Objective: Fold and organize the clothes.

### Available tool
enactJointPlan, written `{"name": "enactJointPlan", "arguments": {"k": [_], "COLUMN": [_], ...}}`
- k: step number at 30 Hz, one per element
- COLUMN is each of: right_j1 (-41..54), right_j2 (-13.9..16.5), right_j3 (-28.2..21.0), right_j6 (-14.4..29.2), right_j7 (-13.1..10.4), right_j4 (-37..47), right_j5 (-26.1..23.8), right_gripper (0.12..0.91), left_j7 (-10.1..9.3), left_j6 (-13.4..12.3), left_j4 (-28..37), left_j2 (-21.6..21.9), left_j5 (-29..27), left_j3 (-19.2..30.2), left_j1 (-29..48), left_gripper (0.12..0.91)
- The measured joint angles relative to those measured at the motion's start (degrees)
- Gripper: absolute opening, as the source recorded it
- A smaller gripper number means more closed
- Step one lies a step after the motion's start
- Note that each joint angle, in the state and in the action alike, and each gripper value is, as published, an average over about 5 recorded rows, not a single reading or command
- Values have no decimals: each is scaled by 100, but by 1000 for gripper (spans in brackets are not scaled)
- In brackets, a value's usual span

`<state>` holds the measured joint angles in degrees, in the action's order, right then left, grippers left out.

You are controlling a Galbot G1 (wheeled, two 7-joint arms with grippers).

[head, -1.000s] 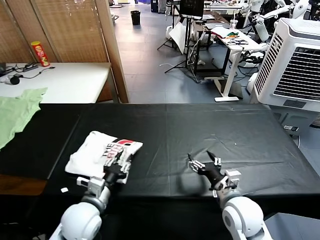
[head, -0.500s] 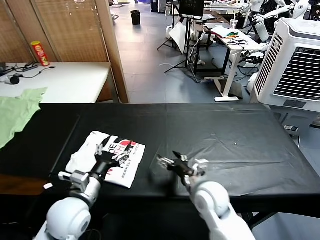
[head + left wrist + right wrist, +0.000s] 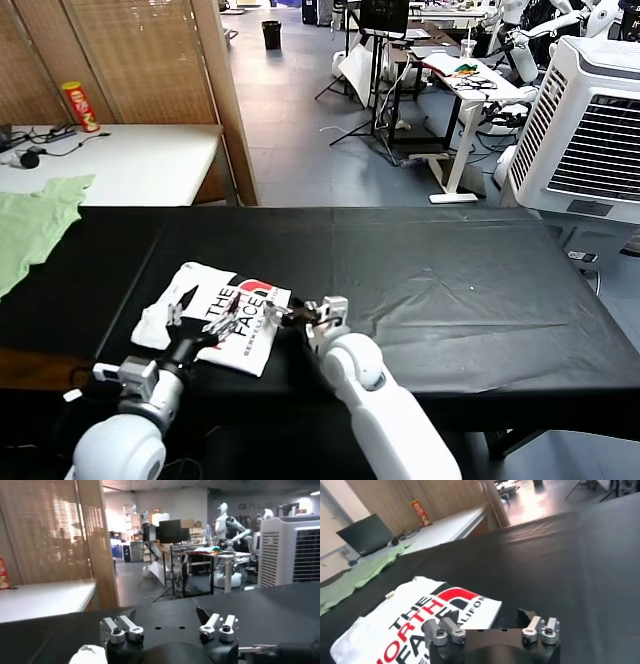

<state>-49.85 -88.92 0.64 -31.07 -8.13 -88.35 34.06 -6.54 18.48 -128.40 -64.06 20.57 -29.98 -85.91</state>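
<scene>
The white T-shirt [image 3: 232,322] lies folded on the black table [image 3: 450,270] at the front left, with its black-and-red "THE NORTH FACE" print facing up. My left gripper [image 3: 205,312] is open high above the shirt's near left part. My right gripper [image 3: 288,315] is open at the shirt's right edge, with its arm reaching across from the right. In the right wrist view the shirt [image 3: 415,617] lies just beyond the open right gripper [image 3: 487,619], one finger [image 3: 447,627] over its edge. In the left wrist view the left gripper [image 3: 167,622] is open and empty, and only a white corner of the shirt [image 3: 87,655] shows.
A light green garment [image 3: 35,225] hangs over the table's far left end. Behind it stands a white table [image 3: 130,160] with a red can [image 3: 80,107]. A white air cooler [image 3: 590,120] stands at the back right. Bare black cloth stretches to the right.
My right arm has swept left across the table to the shirt's right edge. My left gripper has risen over the shirt. More of the print shows now.
</scene>
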Motion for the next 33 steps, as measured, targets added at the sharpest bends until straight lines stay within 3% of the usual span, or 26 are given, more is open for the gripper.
{"name": "enactJointPlan", "arguments": {"k": [10, 13, 20, 23, 25, 29, 33], "right_j1": [91, 198, 763, 973, 1004, 785, 228], "right_j2": [-24, 112, 707, 956, 1104, 1418, 1789], "right_j3": [55, 167, 333, 350, 385, 493, 656], "right_j6": [62, 16, 141, 354, 586, 1250, 1715], "right_j7": [160, 379, 1171, 1501, 1678, 1873, 1822], "right_j4": [250, 315, 803, 961, 952, 616, -54], "right_j5": [-325, -632, -1483, -1767, -2026, -2667, -3019], "right_gripper": [184, 134, 133, 161, 231, 442, 668], "left_j7": [0, 2, 4, -10, -40, -106, -162], "left_j6": [-30, -48, -118, -214, -310, -433, -557], "left_j4": [-5, 11, 105, 164, 212, 302, 385], "left_j2": [-38, -61, -108, -147, -167, -181, -170], "left_j5": [13, 8, 6, 5, -8, -29, -21], "left_j3": [-139, -154, -183, -179, -174, -166, -161], "left_j1": [-101, -119, -144, -166, -190, -222, -206], "left_gripper": [798, 798, 798, 798, 798, 798, 798]}}
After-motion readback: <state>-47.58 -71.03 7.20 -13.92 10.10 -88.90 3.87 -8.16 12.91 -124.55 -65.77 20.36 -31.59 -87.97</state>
